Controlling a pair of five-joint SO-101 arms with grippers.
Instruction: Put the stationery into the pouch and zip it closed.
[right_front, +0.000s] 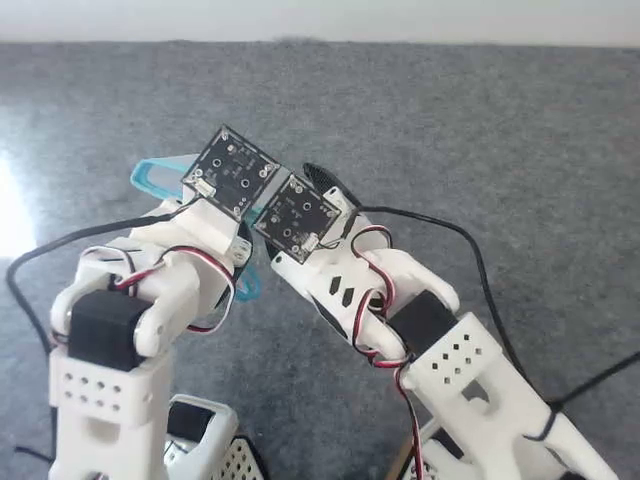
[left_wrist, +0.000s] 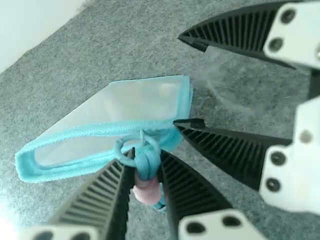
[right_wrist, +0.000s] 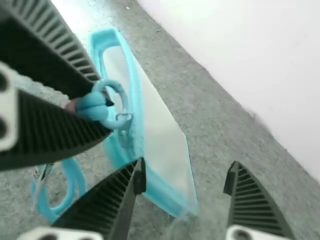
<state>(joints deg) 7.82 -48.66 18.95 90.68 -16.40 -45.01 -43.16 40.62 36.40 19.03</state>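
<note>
Left gripper (left_wrist: 144, 161) is clamped hard on the zip pull cord (right_wrist: 94, 106) of the pouch (left_wrist: 135, 107). Both ribbed black fingers pinch the turquoise knot, and there's a small pinkish bit squeezed in just behind it that I can't identify. The cord goes through a ring on the zip edge, partway along the pouch's long side, so that gripper is touching the zip side.

Right gripper (right_wrist: 186, 170) is about half open, jaws apart, at the squared-off end of the pouch. In the left wrist view one of its fingertips (left_wrist: 190, 123) is touching or just about touching the corner next to the zip edge. The other finger hangs over the mat, apart from the pouch. So that end of the pouch sits partly between the open jaws, with nothing gripped.

The pouch has turquoise trim and cloudy see-through sides, and I can't make out anything inside it. I can't tell whether the zip is shut either. It hangs from the left gripper above the grey felt mat (right_front: 480, 130), under and between the two wrists. I can't tell if it hangs level or is tipped up a bit. From the high view one rounded end of it pokes out beside the left arm's camera board. A turquoise strap loop (right_wrist: 77, 180) hangs in the air near the left gripper. A white wall (right_front: 400, 20) runs along the mat's far edge.
</note>
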